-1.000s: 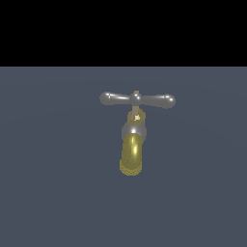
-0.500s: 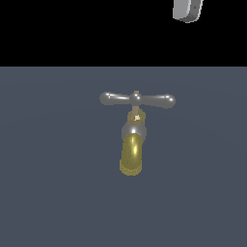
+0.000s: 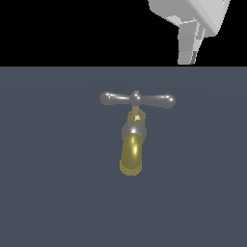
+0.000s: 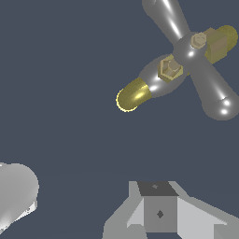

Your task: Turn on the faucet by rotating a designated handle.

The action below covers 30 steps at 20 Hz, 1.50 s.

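The faucet (image 3: 131, 153) stands in the middle of the exterior view, its brass-yellow spout pointing down toward the camera. The handle (image 3: 137, 99), a silver-grey crossbar with bulbed ends, lies level on top of it. My gripper (image 3: 188, 58) hangs at the exterior view's top right, above and beyond the handle's right arm, touching nothing. In the wrist view the handle (image 4: 191, 51) and spout (image 4: 133, 95) are seen from above, well away from my gripper (image 4: 88, 189). Its fingers (image 4: 158, 212) are closed together and hold nothing.
A flat dark grey-blue floor (image 3: 48, 193) spreads all around the faucet. Black background fills the top of the exterior view.
My gripper has come down into the exterior view from the top right and now shows larger and lower. The faucet and handle have not moved.
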Tool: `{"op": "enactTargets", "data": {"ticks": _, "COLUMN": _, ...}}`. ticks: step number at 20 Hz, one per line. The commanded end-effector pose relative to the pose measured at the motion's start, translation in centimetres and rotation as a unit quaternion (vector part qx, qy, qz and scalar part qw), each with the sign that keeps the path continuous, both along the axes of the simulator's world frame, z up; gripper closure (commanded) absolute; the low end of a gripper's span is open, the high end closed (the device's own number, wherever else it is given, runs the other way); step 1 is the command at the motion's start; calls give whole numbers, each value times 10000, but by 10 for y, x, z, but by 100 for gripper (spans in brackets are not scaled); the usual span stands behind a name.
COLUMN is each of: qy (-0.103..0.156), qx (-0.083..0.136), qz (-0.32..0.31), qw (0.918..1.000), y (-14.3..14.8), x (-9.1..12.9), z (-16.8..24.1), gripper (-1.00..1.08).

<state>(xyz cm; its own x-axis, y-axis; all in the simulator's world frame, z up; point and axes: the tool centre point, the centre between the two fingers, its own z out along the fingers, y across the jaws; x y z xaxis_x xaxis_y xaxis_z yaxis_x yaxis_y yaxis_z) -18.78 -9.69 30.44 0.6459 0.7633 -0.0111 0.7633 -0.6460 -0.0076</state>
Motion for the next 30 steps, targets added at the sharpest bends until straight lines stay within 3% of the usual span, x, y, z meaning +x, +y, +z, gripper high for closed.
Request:
{"op": "enactTargets", "data": {"ticks": 1, "qy": -8, "qx": -4, "qz": 289, "qw": 9996, "y": -5, "x": 8, "z": -12, "gripper": 108}}
{"op": "enactTargets", "data": {"ticks": 8, "qy": -24, "qx": -8, "qz": 1041, "qw": 9946, "y": -16, "x": 30, "z": -44, "gripper": 108}}
{"op": "enactTargets", "data": {"ticks": 17, "qy": -44, "qx": -3, "qz": 1893, "qw": 9819, "y": -23, "x": 58, "z": -79, "gripper": 108}}
{"op": "enactTargets", "data": {"ticks": 30, "qy": -58, "qx": 25, "qz": 2495, "qw": 9683, "y": -23, "x": 79, "z": -104, "gripper": 108}}
